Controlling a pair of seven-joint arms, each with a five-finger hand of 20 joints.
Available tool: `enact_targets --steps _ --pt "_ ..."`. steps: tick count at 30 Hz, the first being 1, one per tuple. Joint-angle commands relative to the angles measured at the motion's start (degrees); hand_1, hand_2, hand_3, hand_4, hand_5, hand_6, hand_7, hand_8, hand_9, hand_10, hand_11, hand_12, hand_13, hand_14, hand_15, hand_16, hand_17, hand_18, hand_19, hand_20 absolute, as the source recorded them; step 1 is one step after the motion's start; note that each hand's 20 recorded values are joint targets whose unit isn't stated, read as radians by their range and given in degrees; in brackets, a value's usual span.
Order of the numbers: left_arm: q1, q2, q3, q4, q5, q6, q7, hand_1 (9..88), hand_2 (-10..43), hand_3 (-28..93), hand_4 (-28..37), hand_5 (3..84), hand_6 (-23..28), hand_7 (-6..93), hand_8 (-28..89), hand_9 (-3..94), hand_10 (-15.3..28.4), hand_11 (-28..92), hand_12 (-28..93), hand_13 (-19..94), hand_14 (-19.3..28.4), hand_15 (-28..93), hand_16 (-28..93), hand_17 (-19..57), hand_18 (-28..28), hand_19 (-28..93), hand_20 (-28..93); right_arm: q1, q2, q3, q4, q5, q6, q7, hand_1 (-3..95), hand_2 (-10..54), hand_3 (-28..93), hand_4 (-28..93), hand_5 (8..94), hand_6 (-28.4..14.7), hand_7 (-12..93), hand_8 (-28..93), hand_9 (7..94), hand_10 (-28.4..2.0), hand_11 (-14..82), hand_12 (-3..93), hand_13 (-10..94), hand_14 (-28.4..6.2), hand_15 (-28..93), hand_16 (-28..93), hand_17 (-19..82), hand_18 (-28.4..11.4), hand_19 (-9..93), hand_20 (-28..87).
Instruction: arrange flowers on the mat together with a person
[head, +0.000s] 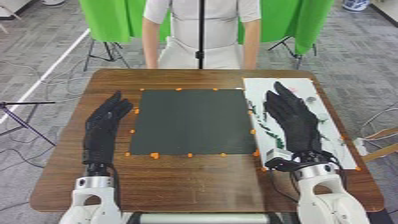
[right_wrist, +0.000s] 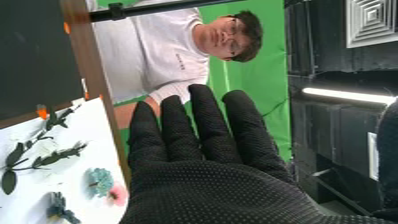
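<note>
In the head view the right hand (head: 293, 112) is held over the white sheet (head: 338, 145) at the table's right, its fingers straight and nothing in it. The left hand (head: 107, 117) stands open left of the dark mat (head: 191, 120), which bears no flowers. Green stems (head: 269, 131) lie on the sheet, partly covered by the right hand. In the right wrist view that hand (right_wrist: 209, 185) has straight fingers. Beyond it on the sheet are a leafy stem (right_wrist: 44, 159), a blue-green flower (right_wrist: 100, 181), a pink flower (right_wrist: 118, 195) and a darker blue flower (right_wrist: 59, 209).
Orange pieces (head: 155, 155) dot the mat's surroundings on the brown table (head: 169, 185). A person in white stands at the far edge with arms down, touching none of the flowers. A thin black pole (head: 201, 30) rises before the person.
</note>
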Motion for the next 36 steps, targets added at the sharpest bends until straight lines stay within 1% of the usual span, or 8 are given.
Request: enact_targets --steps 1,4,8,14,17,19,25,36 --pt "0.15 0.49 0.93 0.49 -1.04 2.58 0.74 29.1 -8.5 66 -16.4 40.0 2.8 8.1 -6 35.7 10.9 12 16 34 13.1 11 2 11.1 7.1 3 20 0.01 -0.01 0.09 -0.17 -0.14 -0.54 -0.01 7.4 -1.0 69 -19 29.5 -7.7 6 -8 34.4 -15.1 2.3 9.8 23 -10.8 4 11 13 -8.3 0 21" --pt "0.13 0.34 0.39 -0.08 0.00 2.39 -0.60 29.2 -8.6 66 -16.5 39.0 2.8 7.8 -6 35.1 10.7 11 16 33 13.0 10 3 10.9 7.3 3 20 0.47 -0.11 0.14 -0.03 -0.08 -0.43 0.20 7.3 -0.8 69 -19 29.8 -7.9 6 -8 34.4 -15.2 2.3 9.6 23 -10.9 4 11 13 -8.3 0 21" --pt "-0.34 0.39 0.30 -0.76 1.18 2.56 -1.38 28.8 -8.6 66 -16.5 40.1 3.3 8.0 -6 36.3 11.0 12 17 32 13.4 9 3 7.6 6.3 1 19 0.80 -0.09 -0.03 -0.03 -0.11 -0.23 0.20 7.3 -0.7 69 -19 30.6 -9.1 5 -8 34.4 -15.7 2.4 9.6 23 -10.9 4 11 13 -8.2 0 21" --pt "-0.58 0.71 0.48 -1.75 0.62 4.32 -1.99 28.4 -8.9 66 -16.3 39.8 4.3 6.2 -6 36.5 11.2 12 17 32 13.5 9 4 4.6 5.1 0 17 1.04 -0.08 -0.21 -0.06 0.06 -0.19 0.56 7.1 -0.4 69 -19 31.1 -9.6 5 -8 34.5 -15.8 2.4 9.6 23 -10.9 4 10 13 -8.2 0 21" --pt "-0.17 0.78 0.41 -2.84 1.57 5.73 -3.86 28.4 -8.8 66 -16.4 39.3 4.7 5.2 -5 36.6 11.4 12 17 32 13.6 9 4 5.4 5.9 1 17 1.11 -0.14 -0.17 -0.23 0.07 -0.13 0.72 7.2 -0.3 69 -19 31.0 -9.5 5 -8 34.4 -15.8 2.4 9.5 23 -10.9 4 10 13 -8.2 0 21" --pt "-0.01 0.66 0.09 -3.13 1.65 5.07 -4.68 28.3 -8.7 66 -16.4 39.5 4.9 5.2 -5 36.9 11.5 12 17 33 14.2 9 4 7.4 7.0 2 18 1.23 -0.18 -0.19 -0.26 0.00 -0.02 0.72 7.1 -0.3 69 -19 31.0 -9.2 5 -8 34.4 -15.8 2.4 9.5 22 -11.0 4 10 13 -8.2 0 21" --pt "0.10 0.49 0.18 -3.16 2.08 4.93 -5.21 28.1 -8.5 65 -16.3 41.8 5.0 6.3 -5 38.2 11.9 13 16 34 14.9 10 4 9.2 7.9 3 20 1.73 -0.32 -0.53 0.00 -0.15 0.05 1.07 7.1 -0.2 69 -19 31.1 -9.1 5 -8 34.4 -15.8 2.4 9.5 22 -11.0 4 10 13 -8.3 0 21" --pt "-2.07 -0.22 0.15 -1.82 3.03 2.37 -5.60 28.1 -8.4 65 -16.1 42.4 5.2 6.2 -5 38.9 12.2 14 16 34 14.9 11 3 9.4 7.7 2 21 3.17 -2.60 -0.68 0.76 -0.65 -0.19 0.82 7.1 -0.1 69 -19 31.5 -9.5 5 -8 34.6 -16.1 2.4 9.5 22 -11.1 4 10 13 -8.3 0 21"
